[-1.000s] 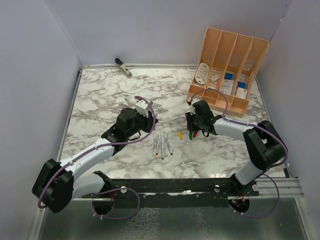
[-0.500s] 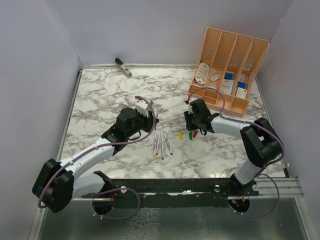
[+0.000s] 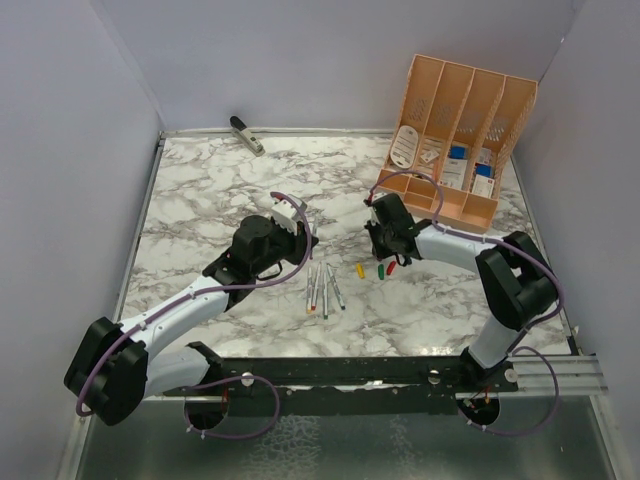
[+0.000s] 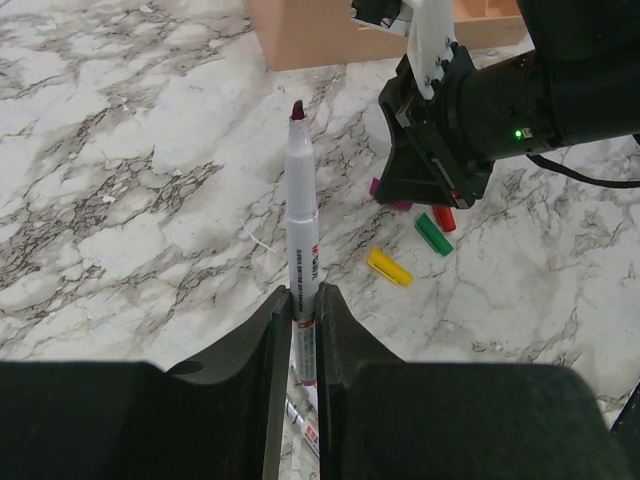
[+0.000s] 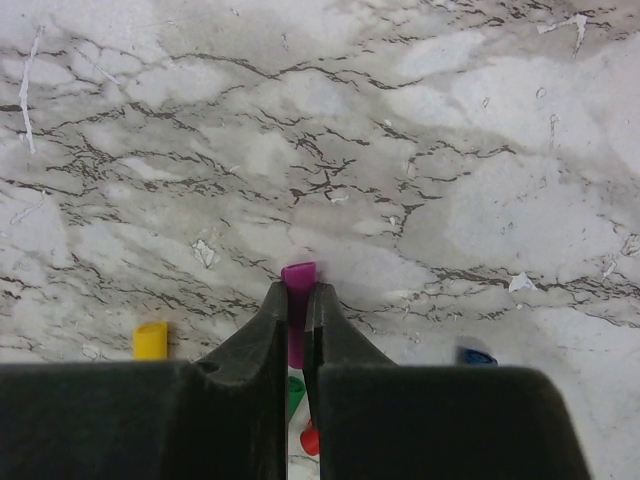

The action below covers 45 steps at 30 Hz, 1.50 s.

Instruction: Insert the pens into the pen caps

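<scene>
Bright, even light; sharp focus.

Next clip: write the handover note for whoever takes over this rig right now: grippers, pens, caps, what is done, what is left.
Left gripper: shut on a pen, its dark purple tip pointing up and away toward the back.
Right gripper: shut on the purple cap.
Yellow cap, green cap, red cap and blue cap lie loose on the table by the right gripper. The other pens lie together between the arms.
Done: no pen capped.
Left: join the held pen and purple cap, then the rest.
</scene>
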Motion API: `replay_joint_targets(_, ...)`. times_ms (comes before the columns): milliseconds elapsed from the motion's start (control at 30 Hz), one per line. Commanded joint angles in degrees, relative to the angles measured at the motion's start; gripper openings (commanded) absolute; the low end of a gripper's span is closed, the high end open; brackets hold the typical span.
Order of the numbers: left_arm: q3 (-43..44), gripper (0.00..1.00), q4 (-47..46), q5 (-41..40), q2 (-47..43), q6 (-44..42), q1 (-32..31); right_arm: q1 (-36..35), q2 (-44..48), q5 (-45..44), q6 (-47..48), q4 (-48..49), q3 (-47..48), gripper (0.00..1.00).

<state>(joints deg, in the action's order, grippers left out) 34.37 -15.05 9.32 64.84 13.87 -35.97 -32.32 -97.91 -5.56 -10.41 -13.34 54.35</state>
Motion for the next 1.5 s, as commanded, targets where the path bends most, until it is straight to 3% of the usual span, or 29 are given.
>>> replay_joint_targets(0, -0.59, 0.00, -3.63, 3.35, -0.50, -1.84, 0.11, -0.47, -0.21, -1.53, -0.12, -0.26, 3.27, 0.01)
replay_joint_targets(367, -4.07, 0.00, -11.37, 12.76, -2.46, -2.85, 0.11, -0.47, 7.94, 5.40, 1.48, 25.17, 5.83, 0.01)
replay_joint_targets(567, -7.51, 0.00, -19.44, 21.02, -4.45, -1.84, 0.11, -0.47, 17.27, 10.61, 1.43, 46.77, -4.28, 0.01)
replay_joint_targets(800, -7.50, 0.00, -25.18, 28.26, -3.32, 0.01, 0.11, -0.47, 23.65, 21.03, -1.41, 60.80, -12.77, 0.01)
replay_joint_targets(1100, -5.61, 0.00, -26.88, 28.94, 0.55, 3.30, -0.03, -0.46, 28.58, 26.54, -6.13, 70.42, -18.12, 0.01)
replay_joint_targets(1467, -2.71, 0.00, -28.12, 26.65, 2.75, 8.24, -0.08, -0.47, 24.68, 32.37, -16.84, 93.86, -23.03, 0.01)
